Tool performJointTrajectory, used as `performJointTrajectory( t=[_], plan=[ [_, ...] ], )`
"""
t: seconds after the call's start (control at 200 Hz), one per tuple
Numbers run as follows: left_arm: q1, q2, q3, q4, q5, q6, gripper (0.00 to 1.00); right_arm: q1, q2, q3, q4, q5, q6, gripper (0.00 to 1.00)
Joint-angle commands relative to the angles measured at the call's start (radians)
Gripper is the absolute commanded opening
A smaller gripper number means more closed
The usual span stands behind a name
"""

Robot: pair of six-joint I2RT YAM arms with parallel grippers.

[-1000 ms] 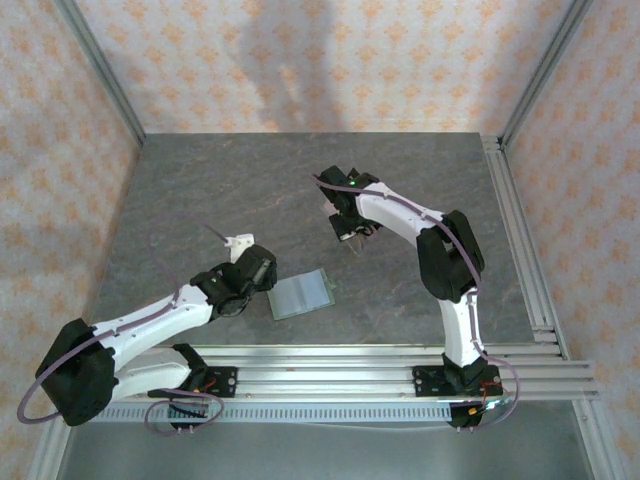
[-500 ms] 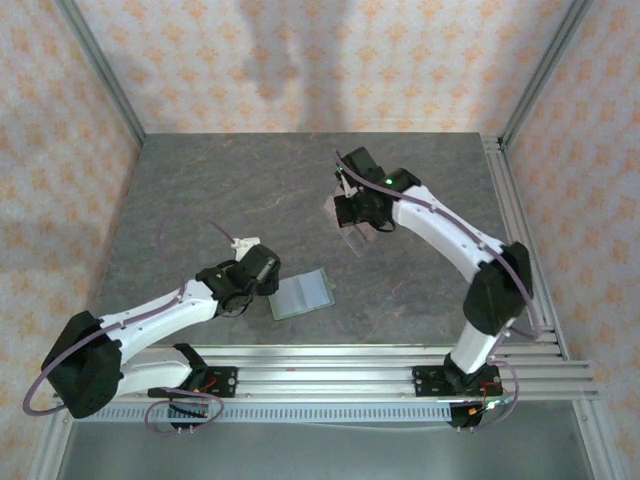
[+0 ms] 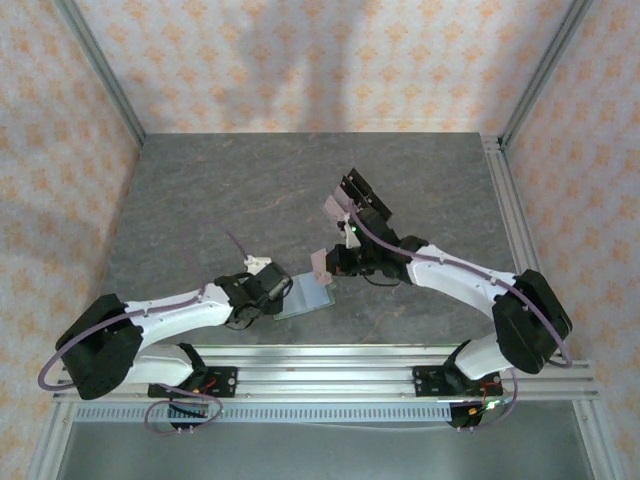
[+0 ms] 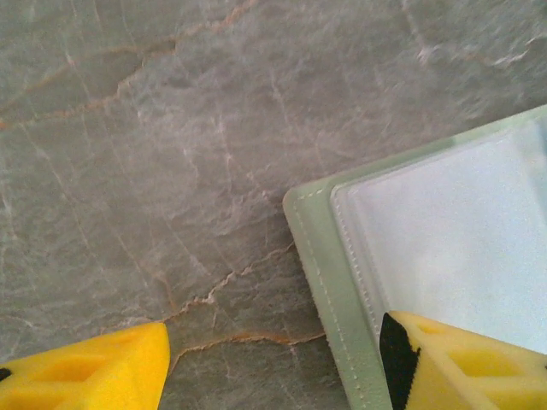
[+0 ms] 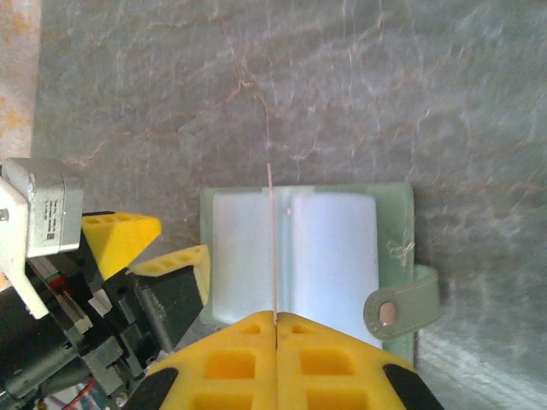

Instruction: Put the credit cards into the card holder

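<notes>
1. The credit card (image 3: 320,265), a thin greyish-mauve rectangular card, is held on its edge just above the card holder (image 5: 393,231), a small sage-green soft wallet which lies open and flat, with two clear pockets facing up.
2. In the right wrist view the card appears as one thin line running across the middle fold of the wallet. I cannot tell if its lower edge touches the wallet.
3. The right gripper (image 5: 275,320) has its yellow jaws pressed together on the near edge of this card, directly above the wallet.
4. The small green snap tab (image 5: 402,307) sticks out from one short edge of the wallet and bends back, with its snap end over the wallet.
5. The left gripper (image 4: 273,363) is at the opposite edge of the wallet from the tab, low over the surface. Its yellow jaws stand apart and hold nothing. One fingertip is over the green border of the wallet and the other is beside the wallet. I cannot tell if it presses on the border.
6. The wallet rests on the grey stone-pattern table (image 3: 250,190).
7. Beyond the wallet, further from the arm bases, stands a clear tilted rack with black parts (image 3: 358,195), apart from the wallet.
</notes>
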Motion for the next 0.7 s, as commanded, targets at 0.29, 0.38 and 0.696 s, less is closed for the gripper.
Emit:
performJointTrajectory(
  t=[0.29,0.38,0.696],
  plan=[
    [-0.003,0.163,0.076,0.049,-0.089,0.002,0.61,0.012,-0.069,-0.16,0.267,0.015,0.131,0.0],
    [0.001,0.208,0.106,0.057,-0.104,0.022,0.61,0.012,-0.076,-0.176,0.269,0.021,0.131,0.0],
    [0.055,0.225,0.192,0.02,-0.131,0.12,0.61,0.013,-0.092,-0.225,0.315,0.046,0.125,0.0]
  ],
)
